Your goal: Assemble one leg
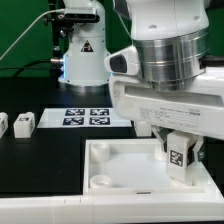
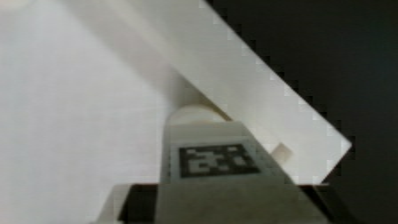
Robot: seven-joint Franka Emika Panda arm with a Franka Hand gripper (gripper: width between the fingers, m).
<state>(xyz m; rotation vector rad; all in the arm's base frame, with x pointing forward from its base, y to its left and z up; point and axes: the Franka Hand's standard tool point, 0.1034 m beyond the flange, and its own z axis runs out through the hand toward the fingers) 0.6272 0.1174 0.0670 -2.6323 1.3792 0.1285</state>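
Note:
My gripper (image 1: 180, 158) is shut on a leg (image 1: 178, 156), a small white block with a black-and-white tag facing the camera. It holds the leg upright over the near right corner of the large white panel (image 1: 120, 170). The leg's lower end is down at the panel's surface; I cannot tell if it sits in a socket. In the wrist view the leg (image 2: 217, 150) fills the middle between my gripper's (image 2: 217, 205) fingers, with the panel (image 2: 89, 110) and its raised rim behind it. Two more legs (image 1: 24, 122) stand at the exterior view's left.
The marker board (image 1: 85, 116) lies on the black table behind the panel. The robot base (image 1: 80, 50) stands at the back. A round socket (image 1: 100, 181) shows at the panel's near left corner.

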